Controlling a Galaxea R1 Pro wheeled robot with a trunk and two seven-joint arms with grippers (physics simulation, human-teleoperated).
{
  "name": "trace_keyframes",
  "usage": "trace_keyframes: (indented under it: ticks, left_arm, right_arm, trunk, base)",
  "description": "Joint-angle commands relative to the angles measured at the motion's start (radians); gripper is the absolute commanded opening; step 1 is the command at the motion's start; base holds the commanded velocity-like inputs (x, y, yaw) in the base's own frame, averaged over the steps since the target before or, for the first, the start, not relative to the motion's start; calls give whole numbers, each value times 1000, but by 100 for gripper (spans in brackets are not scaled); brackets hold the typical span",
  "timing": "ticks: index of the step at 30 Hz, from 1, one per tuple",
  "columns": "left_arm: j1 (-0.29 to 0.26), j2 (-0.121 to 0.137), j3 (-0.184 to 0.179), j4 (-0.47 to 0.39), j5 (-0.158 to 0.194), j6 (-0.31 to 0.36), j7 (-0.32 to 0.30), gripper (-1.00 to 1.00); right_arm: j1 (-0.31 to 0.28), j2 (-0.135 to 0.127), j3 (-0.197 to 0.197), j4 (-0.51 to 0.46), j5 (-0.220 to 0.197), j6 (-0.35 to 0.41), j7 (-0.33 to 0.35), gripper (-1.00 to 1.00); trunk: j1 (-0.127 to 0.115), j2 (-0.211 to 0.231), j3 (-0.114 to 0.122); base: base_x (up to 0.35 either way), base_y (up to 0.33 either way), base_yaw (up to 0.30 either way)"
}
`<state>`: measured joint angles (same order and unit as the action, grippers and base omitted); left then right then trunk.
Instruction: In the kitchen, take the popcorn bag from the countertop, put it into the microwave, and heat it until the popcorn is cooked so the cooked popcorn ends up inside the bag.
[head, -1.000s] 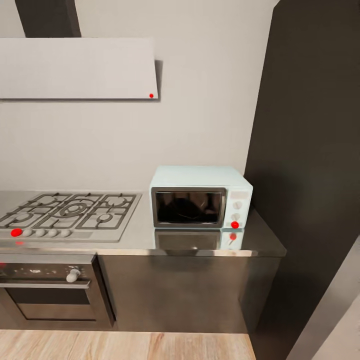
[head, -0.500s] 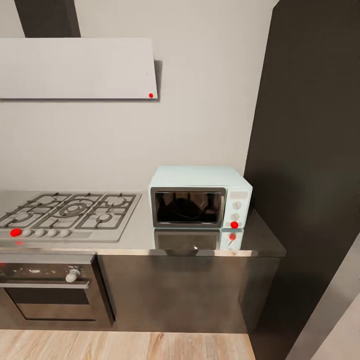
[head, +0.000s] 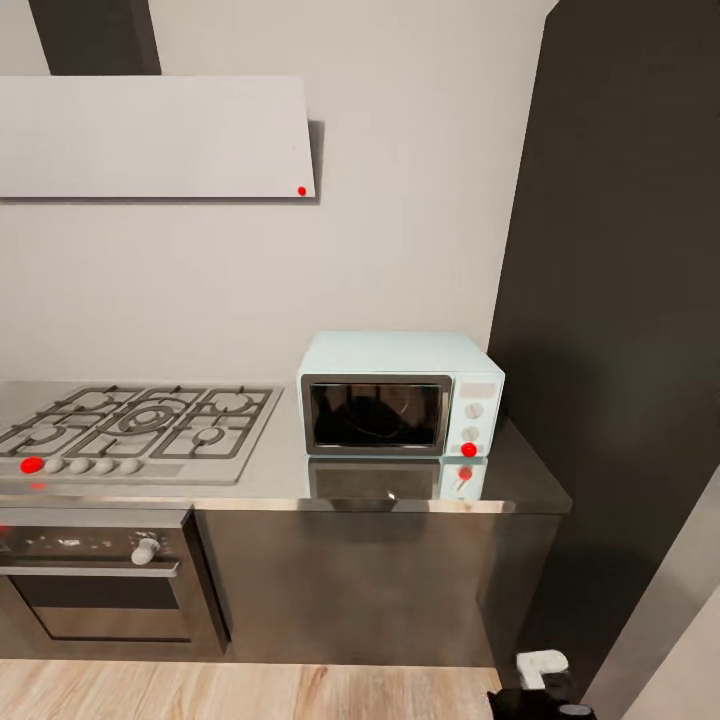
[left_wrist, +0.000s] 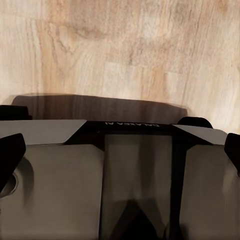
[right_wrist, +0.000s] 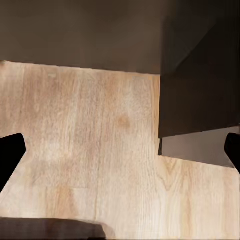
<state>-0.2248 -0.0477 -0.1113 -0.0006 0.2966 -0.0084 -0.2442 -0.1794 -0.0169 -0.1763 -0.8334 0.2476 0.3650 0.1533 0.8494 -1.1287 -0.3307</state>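
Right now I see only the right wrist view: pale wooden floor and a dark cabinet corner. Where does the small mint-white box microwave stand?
Observer: In the head view, the mint-white microwave stands at the right end of the grey steel-like countertop, beside a tall dark panel.
Operator: Is its door open?
Observer: No, it is shut; the dark glass window faces the robot.
Operator: What is to its left?
Observer: A steel gas hob, with a built-in black oven below.

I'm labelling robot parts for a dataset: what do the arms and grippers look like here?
Both grippers have black fingertips, the left and the right. The left wrist view also shows a grey-and-black robot body with small white lettering. In the head view, a white-and-black arm part shows.
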Motion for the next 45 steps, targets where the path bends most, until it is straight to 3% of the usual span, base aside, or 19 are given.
trace_keyframes:
  ticks: [1, 3, 5, 10, 13, 15, 20, 23, 25, 29, 31, 32, 35, 40, 45]
  left_arm:
    - [-1, 0, -8, 1, 10, -1, -3, 100]
    - [-1, 0, -8, 1, 10, -1, -3, 100]
    - [-1, 0, -8, 1, 10, -1, -3, 100]
    - [-1, 0, -8, 0, 10, -1, -3, 100]
    - [-1, 0, -8, 0, 10, -1, -3, 100]
    - [-1, -1, -8, 1, 10, -1, -3, 100]
    - [-1, -1, -8, 1, 10, -1, -3, 100]
    - [-1, 0, -8, 1, 10, -1, -3, 100]
    - [-1, 0, -8, 1, 10, -1, -3, 100]
    - [-1, 0, -8, 1, 10, -1, -3, 100]
    - [-1, 0, -8, 1, 10, -1, -3, 100]
    - [-1, 0, -8, 1, 10, -1, -3, 100]
    - [-1, 0, -8, 1, 11, -1, -3, 100]
    - [-1, 0, -8, 0, 10, -1, -3, 100]
    - [-1, 0, -8, 1, 10, -1, -3, 100]
  right_arm:
    - [0, 8, -2, -60, 11, 44, 31, 100]
    - [0, 22, 18, -256, 9, 171, 109, 100]
    - [0, 25, 28, -385, 6, 234, 140, 100]
    - [5, 26, 35, -647, 4, 300, 156, 100]
    - [-2, 26, 35, -680, 4, 348, 156, 100]
    - [-52, 26, 35, -707, 4, 374, 153, 100]
    - [-237, 27, 32, -721, 5, 397, 145, 100]
    - [-341, 38, 32, -718, -6, 458, 144, 100]
    - [-372, 48, 32, -718, -12, 469, 142, 100]
    - [-386, 96, 28, -710, -13, 444, 135, 100]
    - [-383, 121, 25, -681, -17, 332, 133, 100]
    - [-381, 131, 23, -619, -19, 272, 130, 100]
    - [-379, 136, 3, -511, -20, 193, 117, 100]
    - [-379, 136, -8, -422, -22, 45, -15, 100]
    - [-379, 132, -18, -369, -24, 13, -36, 100]
  trunk:
    - [0, -1, -1]
    - [0, -1, -1]
    - [0, -1, -1]
    - [0, -1, -1]
    - [0, -1, -1]
    - [0, -1, -1]
    - [0, -1, -1]
    - [0, -1, -1]
    - [0, -1, -1]
    - [0, -1, -1]
    - [0, -1, -1]
    - [0, -1, -1]
    - [0, -1, -1]
    - [0, -1, -1]
    - [0, -1, -1]
  base:
    - [0, 0, 0]
    - [0, 0, 0]
    - [0, 0, 0]
    - [0, 0, 0]
    - [0, 0, 0]
    - [0, 0, 0]
    - [0, 0, 0]
    - [0, 0, 0]
    - [0, 0, 0]
    - [0, 0, 0]
    - [0, 0, 0]
    - [0, 0, 0]
    - [0, 0, 0]
    - [0, 0, 0]
    - [0, 0, 0]
